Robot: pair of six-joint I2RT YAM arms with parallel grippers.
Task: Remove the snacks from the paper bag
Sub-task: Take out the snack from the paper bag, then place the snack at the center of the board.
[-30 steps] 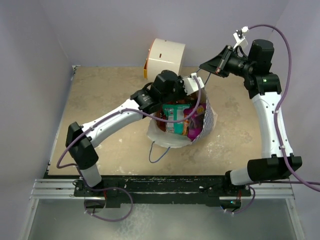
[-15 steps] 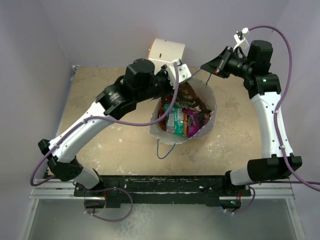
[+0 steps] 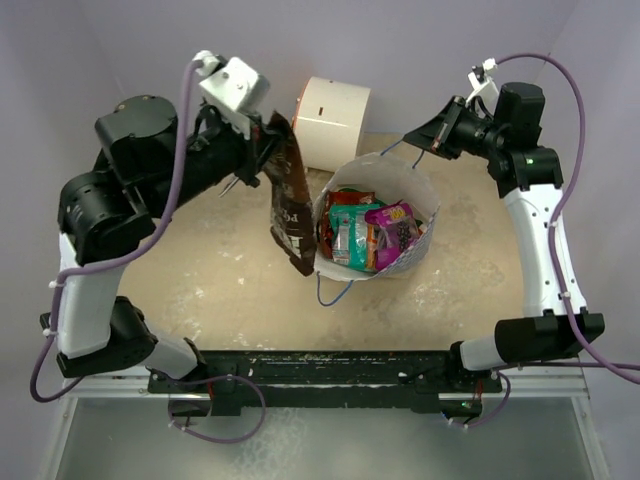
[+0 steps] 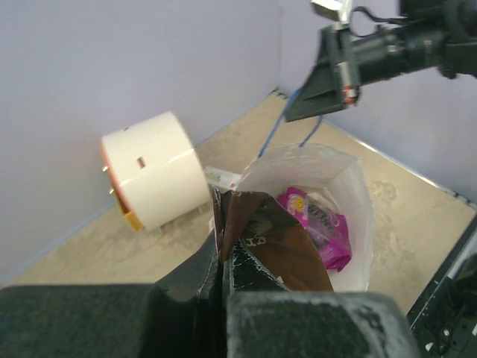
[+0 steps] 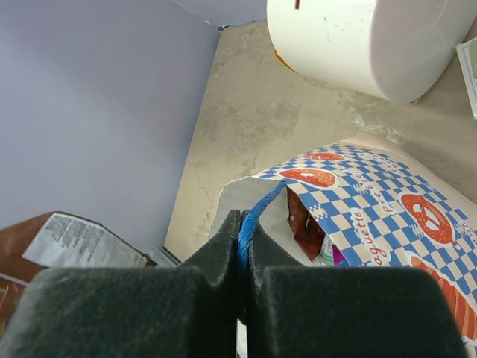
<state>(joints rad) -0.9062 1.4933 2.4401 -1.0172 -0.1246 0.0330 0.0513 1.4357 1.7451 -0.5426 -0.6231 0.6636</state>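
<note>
Left gripper (image 4: 222, 261) across half-hidden chips bag (image 4: 272, 242)

Lavender walls (image 3: 250, 40), seemingly mottled beige tabletop (image 3: 220, 290)

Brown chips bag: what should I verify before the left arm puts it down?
1. Left gripper shut on chips bag: ok.
2. Chips bag outside the paper bag: ok.
3. Right gripper shut on blue handle, paper bag upright: ok.
4. Bare table left of paper bag: ok.
5. Chips bag off the table: ok.
6. Paper bag emptied: not ok, purple packet and teal packet inside.
</note>
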